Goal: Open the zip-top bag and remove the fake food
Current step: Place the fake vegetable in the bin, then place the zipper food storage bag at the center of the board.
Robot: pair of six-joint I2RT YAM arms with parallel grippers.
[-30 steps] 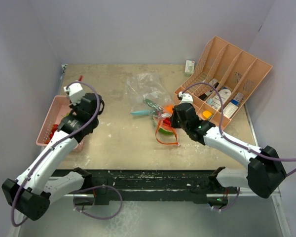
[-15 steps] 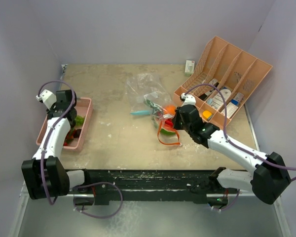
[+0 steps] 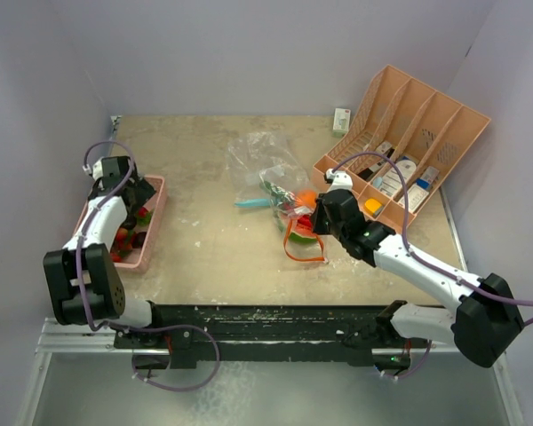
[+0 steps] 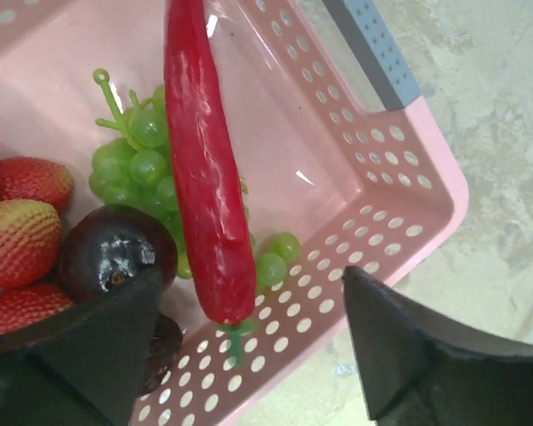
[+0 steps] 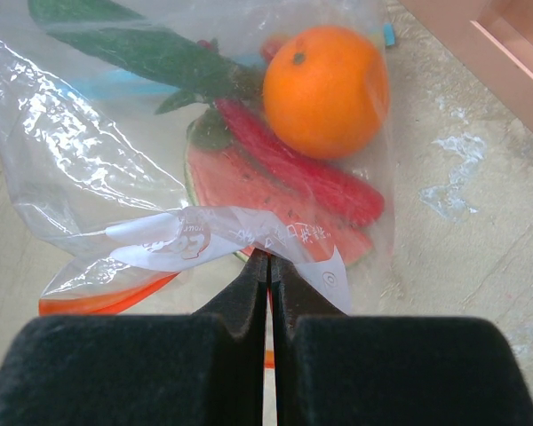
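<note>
Left hand (image 4: pixel 250 297) spread over pink basket (image 4: pixel 373 213) at frame left, red chili (image 4: pixel 200 151) lying loose below it. Right hand (image 5: pixel 268 266) pressed together, pinching zip-top bag (image 5: pixel 115 151) edge mid-frame, orange (image 5: pixel 324 89) inside.

Chili (image 4: pixel 204 177) lies on grapes (image 4: pixel 140 151) in the basket (image 4: pixel 373 222), left of the bag (image 3: pixel 259 160).

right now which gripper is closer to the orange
Right. The right gripper pinches the bag just beside the orange; the left gripper is over the pink basket, far off to the left.
</note>
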